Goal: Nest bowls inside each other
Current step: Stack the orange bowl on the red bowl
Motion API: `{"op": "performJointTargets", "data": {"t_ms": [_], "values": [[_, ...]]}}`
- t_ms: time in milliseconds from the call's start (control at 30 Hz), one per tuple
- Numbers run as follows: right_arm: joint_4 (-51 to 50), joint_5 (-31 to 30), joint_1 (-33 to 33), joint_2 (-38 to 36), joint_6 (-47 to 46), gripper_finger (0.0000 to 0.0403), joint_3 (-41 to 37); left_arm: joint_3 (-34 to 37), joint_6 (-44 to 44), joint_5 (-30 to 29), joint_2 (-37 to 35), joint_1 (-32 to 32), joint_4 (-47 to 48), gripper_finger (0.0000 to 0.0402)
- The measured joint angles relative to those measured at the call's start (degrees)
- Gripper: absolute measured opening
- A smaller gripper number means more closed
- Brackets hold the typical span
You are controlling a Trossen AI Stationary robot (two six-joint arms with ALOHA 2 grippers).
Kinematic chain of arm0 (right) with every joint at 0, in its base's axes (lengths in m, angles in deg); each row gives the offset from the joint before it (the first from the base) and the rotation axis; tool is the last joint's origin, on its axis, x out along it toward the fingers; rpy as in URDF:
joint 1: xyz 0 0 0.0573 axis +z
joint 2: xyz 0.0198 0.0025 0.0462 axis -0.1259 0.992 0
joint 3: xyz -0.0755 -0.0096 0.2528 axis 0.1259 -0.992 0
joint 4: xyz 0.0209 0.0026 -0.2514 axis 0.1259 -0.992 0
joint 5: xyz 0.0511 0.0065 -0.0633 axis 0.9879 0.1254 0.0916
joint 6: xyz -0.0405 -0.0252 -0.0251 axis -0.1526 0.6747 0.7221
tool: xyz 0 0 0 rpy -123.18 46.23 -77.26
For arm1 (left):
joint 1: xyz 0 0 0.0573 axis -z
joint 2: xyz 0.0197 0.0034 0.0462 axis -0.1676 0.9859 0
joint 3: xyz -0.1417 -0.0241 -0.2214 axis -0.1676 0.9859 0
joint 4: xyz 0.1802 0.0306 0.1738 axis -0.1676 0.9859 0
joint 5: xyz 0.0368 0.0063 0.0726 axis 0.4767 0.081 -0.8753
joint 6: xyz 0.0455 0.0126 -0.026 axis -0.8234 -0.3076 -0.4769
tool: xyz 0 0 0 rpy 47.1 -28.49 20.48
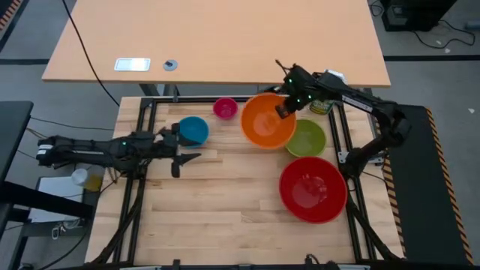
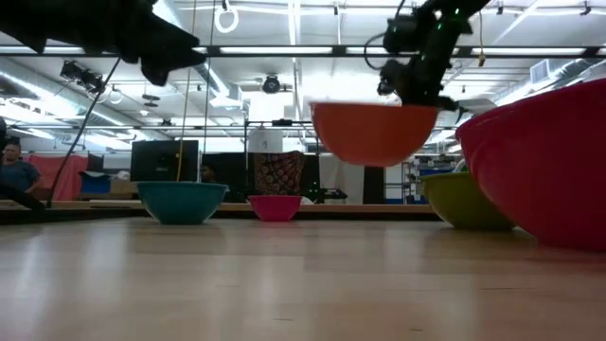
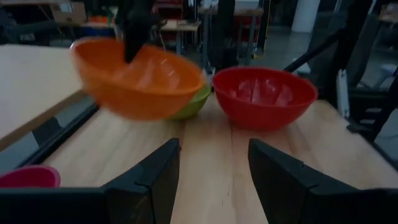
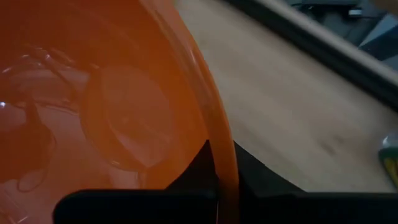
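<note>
In the high view the orange bowl (image 1: 268,120) hangs above the table's far right part, with my right gripper (image 1: 286,110) shut on its rim. The lime green bowl (image 1: 307,139) rests on its base just beside it, and the red bowl (image 1: 313,189) stands nearer the front. The blue bowl (image 1: 193,130) and the pink bowl (image 1: 225,108) rest on their bases at the far middle. My left gripper (image 1: 187,144) hovers open beside the blue bowl, holding nothing. My right gripper pinches the orange bowl's rim (image 4: 219,163) on the bowl's right side, one finger (image 4: 191,175) inside the bowl and one (image 4: 258,171) outside. The fingers come slanting down from the far right. The bowl (image 2: 374,133) is lifted clear of the table, opening up.
A green and white object (image 1: 322,105) stands at the far right edge behind my right arm. A black metal frame (image 1: 142,135) borders the wooden table top. Bare wood lies at the front left and middle (image 1: 225,210).
</note>
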Motion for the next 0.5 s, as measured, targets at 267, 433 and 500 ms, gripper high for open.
{"op": "performJointTargets", "data": {"t_ms": [267, 433, 500], "values": [[-7.6, -0.3, 14.1, -9.2, -5.4, 0.0018, 0.0, 0.0, -0.8, 0.0, 5.2, 0.0, -4.3, 0.0193], [-16.5, -0.2, 24.4, -13.5, -2.8, 0.0018, 0.1, 0.0, -1.3, 0.0, 3.0, 0.0, -4.4, 0.0193], [-20.2, -0.9, 28.4, -14.3, -1.1, 0.0018, 0.1, 0.0, -1.3, 0.0, 2.4, 0.0, -4.4, 0.0193]]}}
